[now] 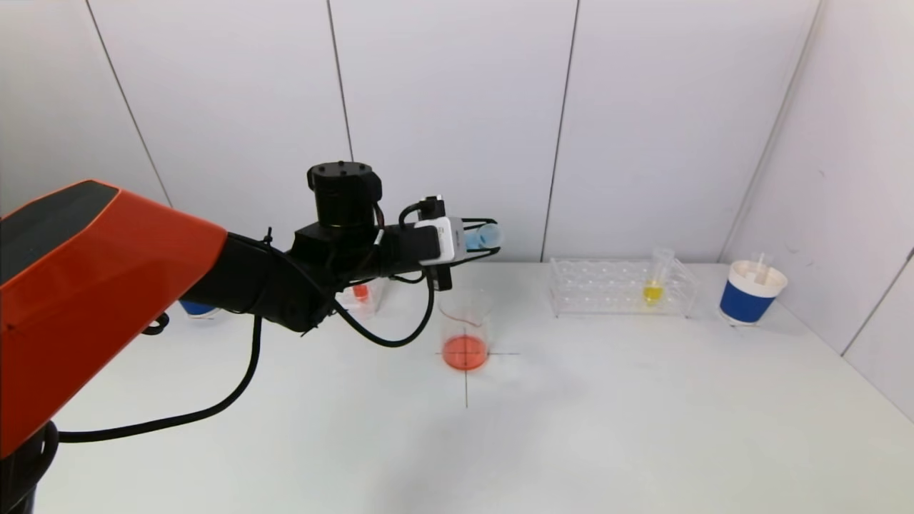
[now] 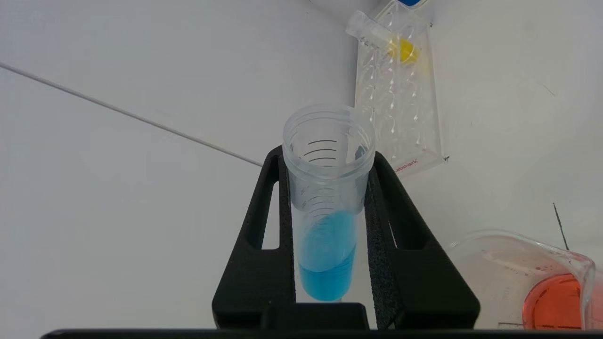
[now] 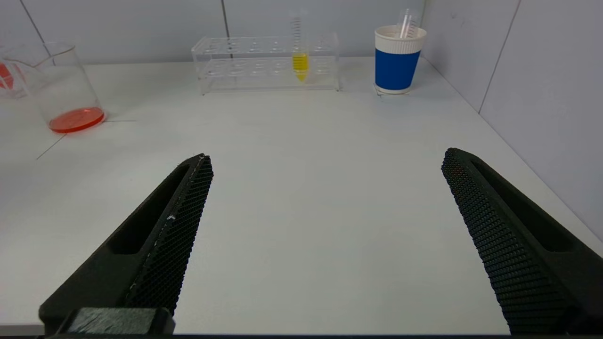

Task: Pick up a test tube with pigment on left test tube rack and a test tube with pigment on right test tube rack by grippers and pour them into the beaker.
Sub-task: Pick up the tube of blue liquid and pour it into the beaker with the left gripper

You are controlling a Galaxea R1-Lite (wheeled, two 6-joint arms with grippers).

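White wall panels behind, pale tabletop [image 1: 607, 428] below, thin cross marked on it under the beaker.

Orange-and-black left arm [image 1: 107, 285] reaching across from the robot's left, raised well above the surface. Left end effector [image 1: 480, 235] clamped on a tube of blue pigment [image 2: 325, 254], gripped between both pads along its upper half, tipped close to level, mouth pointing away from the wrist. Held above and a little behind the beaker [image 1: 465, 332], apart from its rim; orange-red liquid already lying in the bottom of that beaker. Right end effector [image 3: 325, 235] spread wide, holding nothing, raised over the near right part of the tabletop, out of the head camera's sight.

Likely step: pouring the blue into the beaker. To do it well: bring the tube mouth over the beaker opening first, lower it close to the rim, then roll the wrist slowly so the liquid runs in a thin stream. Keep the grip firm, since the smooth plastic looks apt to slip once tilted. Avoid knocking the light glass off its mark.

Count, by size:
- two clear racks: right one [image 1: 621, 289] in plain sight, left one [image 1: 360, 296] mostly hidden behind the arm
- two blue paper cups, right [image 1: 750, 293] and far left [image 1: 196, 308]
- one beaker
- three tubes with pigment: blue in the grip, yellow [image 1: 653, 282] in the right rack, red [image 1: 361, 291] in the left
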